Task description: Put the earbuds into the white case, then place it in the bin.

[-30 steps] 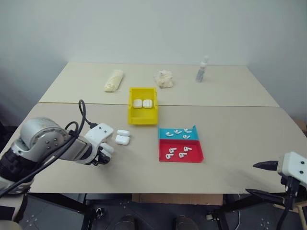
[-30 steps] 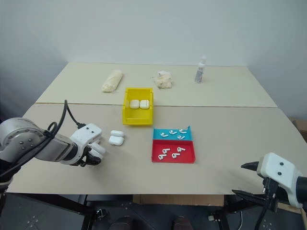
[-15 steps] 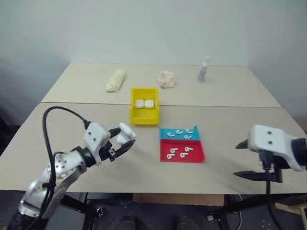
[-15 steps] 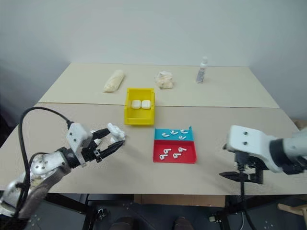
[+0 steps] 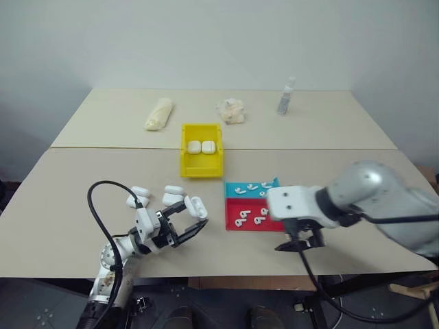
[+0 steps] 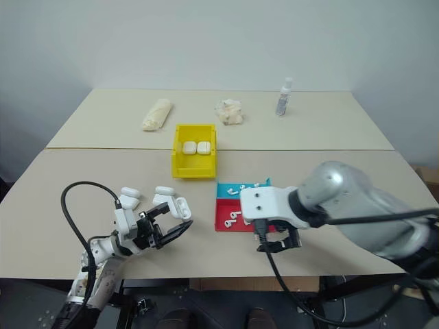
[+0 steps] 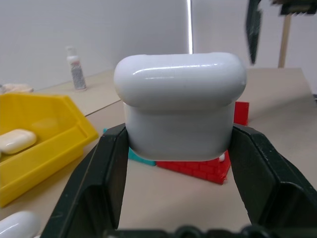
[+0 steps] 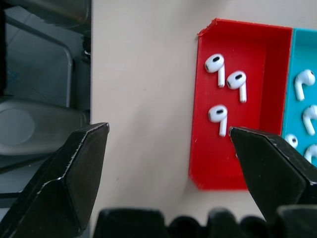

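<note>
My left gripper [image 5: 186, 219] is shut on a white case [image 7: 181, 104], holding it just above the table near the front left. Its black fingers [image 7: 106, 173] press the case's lower half on both sides. Two more white cases [image 5: 171, 199] lie on the table behind it. The yellow bin [image 5: 202, 168] stands further back with two cases [image 5: 202, 147] inside. Earbuds [image 8: 218, 113] lie in the red tray [image 5: 236, 223] and in the blue tray [image 5: 240, 188]. My right gripper [image 5: 298, 241] hangs open, pointing down over the red tray's near right corner, with nothing between its fingers.
At the back of the far table stand a spray bottle [image 5: 283, 101], a crumpled cloth [image 5: 231, 110] and a rolled towel [image 5: 158, 114]. A black cable loops from my left wrist over the table's front edge.
My left gripper turned and moved right with the white case in it. The right arm swung in from the right edge to the red tray, still open.
</note>
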{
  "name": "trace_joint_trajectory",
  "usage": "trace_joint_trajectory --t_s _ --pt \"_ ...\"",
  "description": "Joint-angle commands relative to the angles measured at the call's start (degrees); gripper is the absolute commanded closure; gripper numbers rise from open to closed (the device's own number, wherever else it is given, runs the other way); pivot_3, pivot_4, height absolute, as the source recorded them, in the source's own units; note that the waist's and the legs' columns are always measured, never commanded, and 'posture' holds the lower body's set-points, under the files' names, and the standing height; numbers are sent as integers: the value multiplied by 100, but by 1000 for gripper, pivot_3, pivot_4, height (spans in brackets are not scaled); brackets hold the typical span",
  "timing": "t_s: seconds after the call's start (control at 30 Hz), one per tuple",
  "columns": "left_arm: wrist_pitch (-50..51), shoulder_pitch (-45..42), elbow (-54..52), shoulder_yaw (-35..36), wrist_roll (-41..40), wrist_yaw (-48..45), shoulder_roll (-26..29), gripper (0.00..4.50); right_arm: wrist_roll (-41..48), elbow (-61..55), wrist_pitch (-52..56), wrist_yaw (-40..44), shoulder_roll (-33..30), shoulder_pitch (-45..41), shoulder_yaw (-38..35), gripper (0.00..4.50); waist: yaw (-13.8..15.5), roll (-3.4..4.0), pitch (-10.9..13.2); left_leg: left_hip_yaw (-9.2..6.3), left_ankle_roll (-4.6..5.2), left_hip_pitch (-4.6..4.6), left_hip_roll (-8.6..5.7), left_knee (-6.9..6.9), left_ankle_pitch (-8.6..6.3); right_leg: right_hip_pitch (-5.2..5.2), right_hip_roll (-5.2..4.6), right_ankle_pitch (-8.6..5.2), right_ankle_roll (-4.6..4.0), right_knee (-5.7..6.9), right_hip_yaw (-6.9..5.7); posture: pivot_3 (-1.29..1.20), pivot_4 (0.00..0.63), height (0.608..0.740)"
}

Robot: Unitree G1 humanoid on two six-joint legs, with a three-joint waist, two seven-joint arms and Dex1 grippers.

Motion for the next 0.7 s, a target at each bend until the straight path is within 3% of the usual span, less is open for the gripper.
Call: trace_joint_trajectory --t_s 0.03,0.13,0.23,0.3,0.4,0.7 --pt "-239 68 -73 81 62 -85 -27 1762 -663 332 -61 128 218 -377 525 361 1 0 0 -1 0 -4 0 1 0 -5 0 1 1 1 -1 0 150 740" --pt "-238 233 -181 98 131 -46 4 1762 -1070 683 -50 92 541 -615 854 1203 -10 1 0 -1 1 -5 0 3 0 -6 0 2 1 1 -2 0 150 740" --pt "-201 375 -357 116 192 57 12 1762 -1390 951 -206 182 732 -708 1052 1203 -27 1 0 -2 1 -1 1 4 0 -5 1 2 1 9 -2 0 150 740" --pt "-195 447 -464 120 254 177 -24 1762 -1549 1093 -443 278 804 -684 1110 1515 -24 1 0 -4 0 1 1 4 0 -5 1 2 1 15 -3 0 150 740" --pt "-17 571 -703 81 326 366 -23 1762 -1714 1297 -610 360 977 -686 1120 2372 -26 1 0 -3 0 0 0 4 0 -5 0 2 1 14 -3 0 150 740" --pt "200 832 -1091 62 449 743 -39 1762 -2362 2046 -1383 482 1484 -603 1142 2372 -30 2 0 -4 0 3 1 4 0 -5 2 2 1 18 -3 0 150 740"
